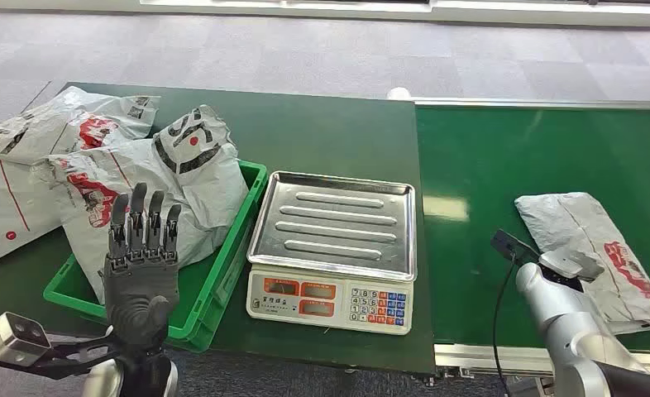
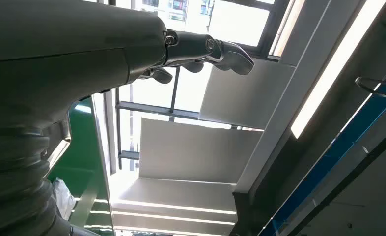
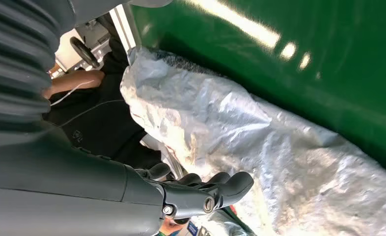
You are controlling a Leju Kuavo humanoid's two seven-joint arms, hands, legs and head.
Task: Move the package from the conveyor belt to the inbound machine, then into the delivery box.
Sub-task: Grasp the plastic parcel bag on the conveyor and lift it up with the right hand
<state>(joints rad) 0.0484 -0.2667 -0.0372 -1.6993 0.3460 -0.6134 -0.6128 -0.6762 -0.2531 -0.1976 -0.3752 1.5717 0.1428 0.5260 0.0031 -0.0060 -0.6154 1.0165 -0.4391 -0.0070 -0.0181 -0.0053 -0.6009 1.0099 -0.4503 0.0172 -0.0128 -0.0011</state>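
Observation:
A grey mailer package with red print lies on the green conveyor belt near its front edge. My right hand is at the package's near left edge, mostly hidden behind its own wrist. In the right wrist view its fingers curl close against the crinkled package; whether they grip it I cannot tell. My left hand is raised, fingers spread upward, holding nothing, in front of the green delivery box. The inbound machine, a scale with a bare steel tray, stands between box and belt.
Several grey mailer bags fill the green box and spill over the dark table at the left. A person in dark clothing is beyond the package in the right wrist view. The left hand's fingers show against the ceiling.

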